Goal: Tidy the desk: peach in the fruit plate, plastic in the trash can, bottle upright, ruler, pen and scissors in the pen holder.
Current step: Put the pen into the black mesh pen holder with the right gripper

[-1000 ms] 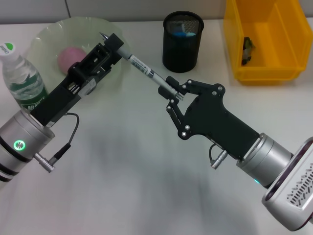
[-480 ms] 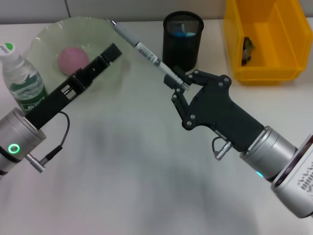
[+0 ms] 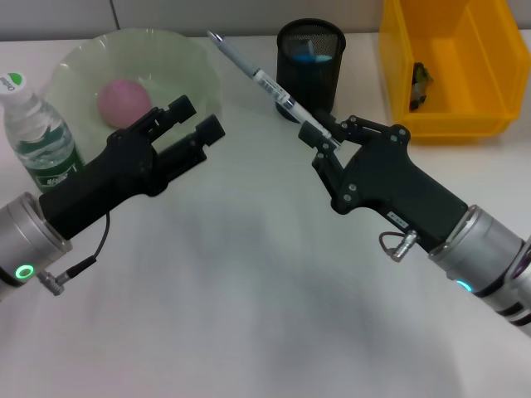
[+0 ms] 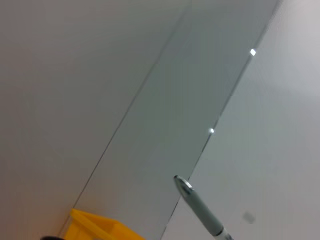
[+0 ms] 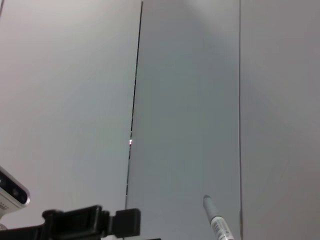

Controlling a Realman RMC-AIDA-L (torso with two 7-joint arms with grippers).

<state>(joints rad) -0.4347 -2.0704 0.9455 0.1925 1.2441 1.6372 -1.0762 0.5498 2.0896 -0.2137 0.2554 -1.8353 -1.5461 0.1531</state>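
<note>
My right gripper (image 3: 320, 138) is shut on the lower end of a grey pen (image 3: 264, 81), which slants up and to the left in the air in front of the black mesh pen holder (image 3: 310, 83). The pen's free tip also shows in the left wrist view (image 4: 199, 209) and the right wrist view (image 5: 217, 222). My left gripper (image 3: 199, 116) is open and empty, below and left of the pen. A pink peach (image 3: 123, 99) lies in the pale green fruit plate (image 3: 75, 62). The bottle (image 3: 37, 133) stands upright at far left. Dark plastic (image 3: 421, 83) lies in the yellow trash can (image 3: 489, 75). Ruler and scissors cannot be made out.
Something blue (image 3: 312, 58) sits inside the pen holder. The plate, holder and yellow bin line the back of the white desk (image 3: 249, 298), with both forearms stretched over its middle. The yellow bin's corner (image 4: 95, 227) also shows in the left wrist view.
My left gripper stayed open and turned. My right gripper carried the pen up and to the right, closer to the pen holder.
</note>
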